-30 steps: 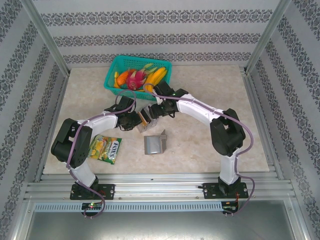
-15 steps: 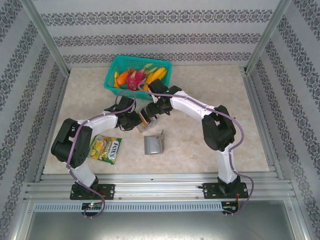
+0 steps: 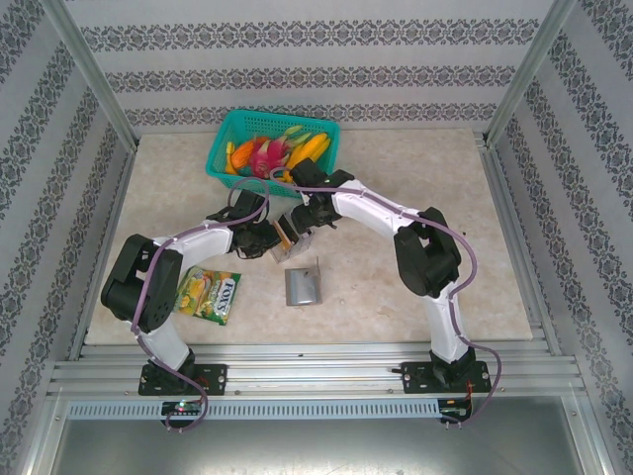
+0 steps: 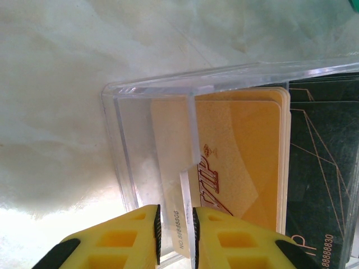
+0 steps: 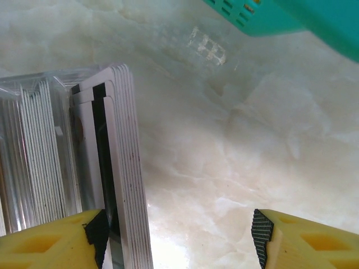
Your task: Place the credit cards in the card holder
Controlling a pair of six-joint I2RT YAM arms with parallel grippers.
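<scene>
Now left end effector (image 4: 175,227) pinching clear case (image 4: 120,162) wall; right end effector (image 5: 178,230) spread, credit cards (image 5: 126,168) alongside.

White arm shells (image 3: 376,210), black joints (image 3: 425,262), purple cables (image 3: 475,267), yellow tool fingers (image 5: 45,241) with black pads (image 5: 261,230).

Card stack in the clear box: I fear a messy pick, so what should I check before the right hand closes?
1. The right hand is open: ok.
2. The left hand is shut on the clear box, steadying it: ok.
3. One card alone in the right hand's gap: not ok, several credit cards show their edges there.
4. Stack centred in that gap: not ok, it sits hard against one side.
5. The card holder lies open to receive: cannot tell.
</scene>
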